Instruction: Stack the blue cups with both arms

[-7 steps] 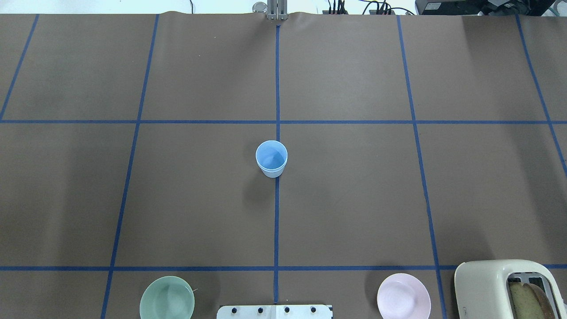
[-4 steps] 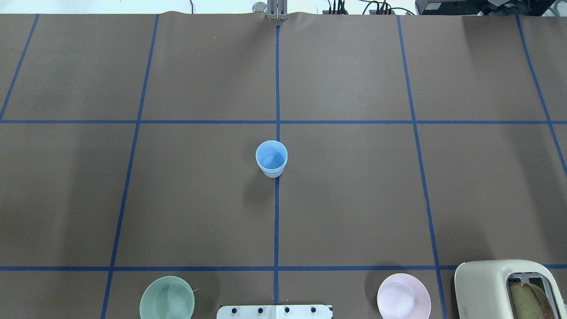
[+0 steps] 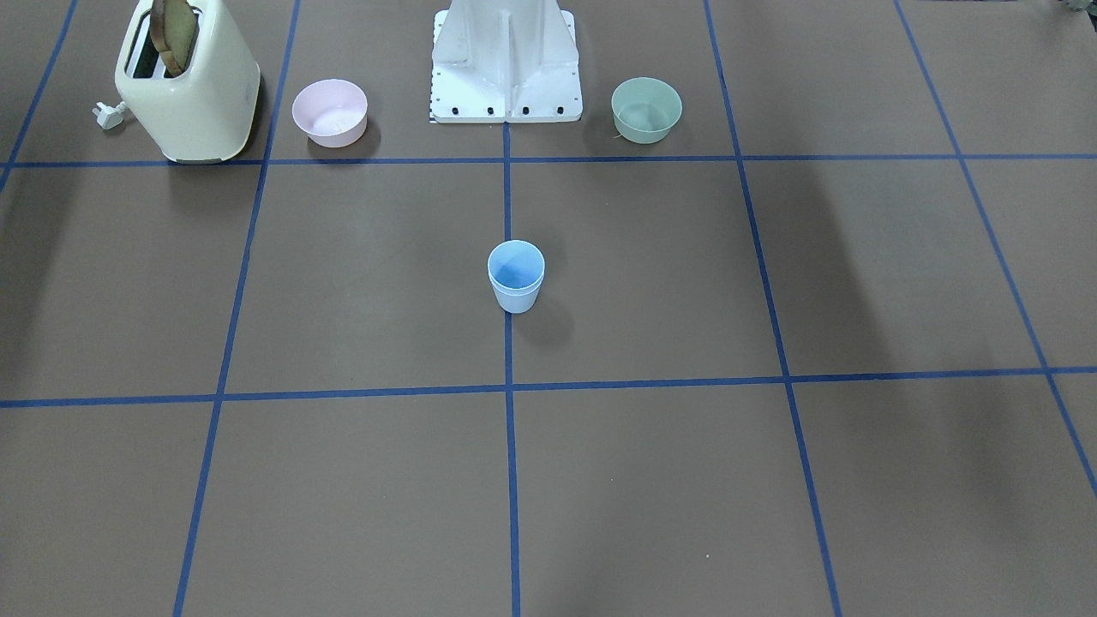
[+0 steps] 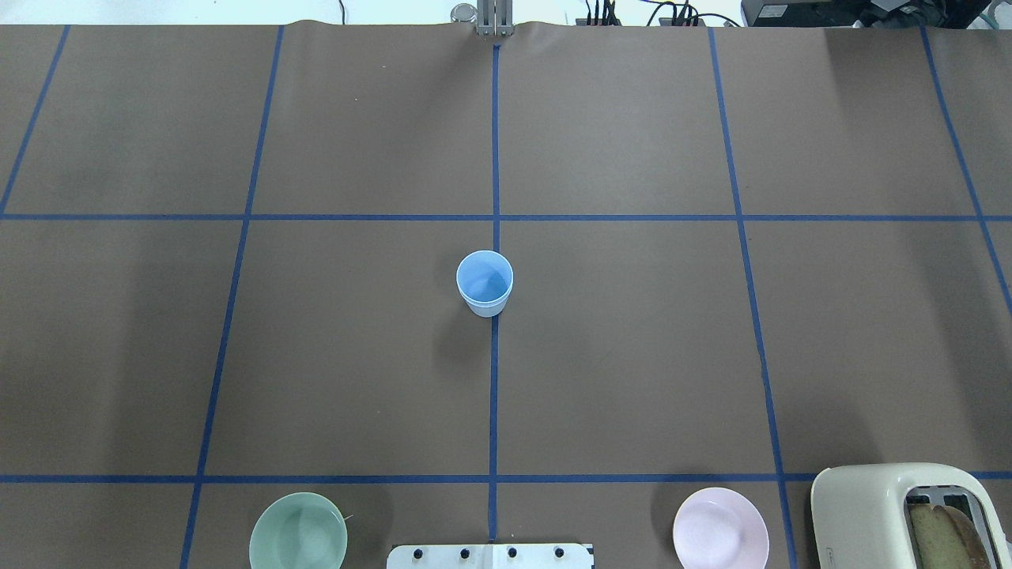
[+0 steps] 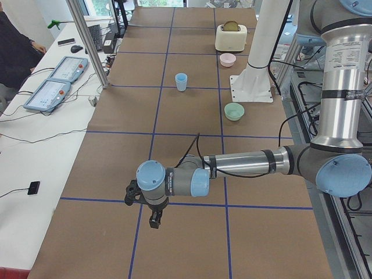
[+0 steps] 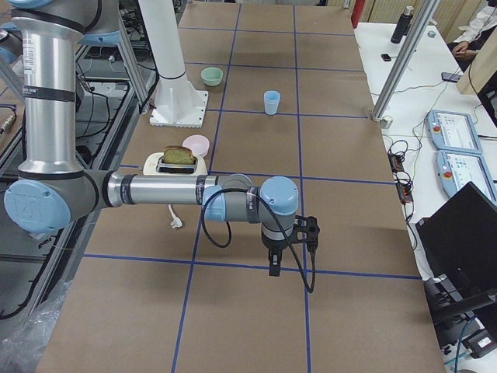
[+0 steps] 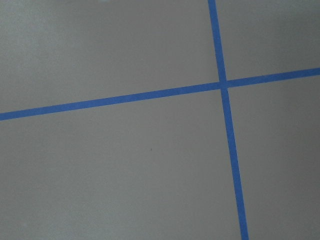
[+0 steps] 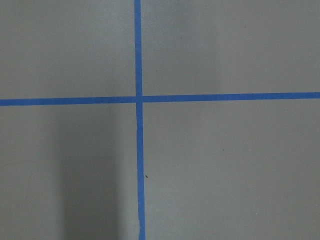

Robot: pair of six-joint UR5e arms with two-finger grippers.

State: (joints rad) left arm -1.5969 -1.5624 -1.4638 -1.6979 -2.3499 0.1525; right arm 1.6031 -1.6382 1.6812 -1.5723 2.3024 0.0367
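Two blue cups (image 4: 485, 283) stand upright as one stack at the middle of the table (image 4: 632, 356), right on the central tape line (image 4: 494, 395). From the front a doubled rim shows where one sits inside the other. They are smooth light-blue plastic, tapered, wider at the mouth, and their inside looks a deeper blue than the pale outer wall.

Near the robot's white metal pedestal (image 3: 506, 60) sit two wider round bowls, a pink bowl (image 4: 720, 529) on the robot's right and a mint-green bowl (image 4: 298, 531) on its left, both smooth and matte. Just beyond the pink bowl stands a cream toaster (image 4: 870, 506) with rounded corners, and a browned slice of bread (image 3: 176, 26) sticks up from one slot.

The table is covered in a dull brown sheet crossed by blue tape in a grid.

The left gripper (image 5: 152, 216) and the right gripper (image 6: 272, 268) hang fingers-down over opposite ends of the table, well apart from the cups. They show only in the side views, so I cannot tell how far their jaws are spread.
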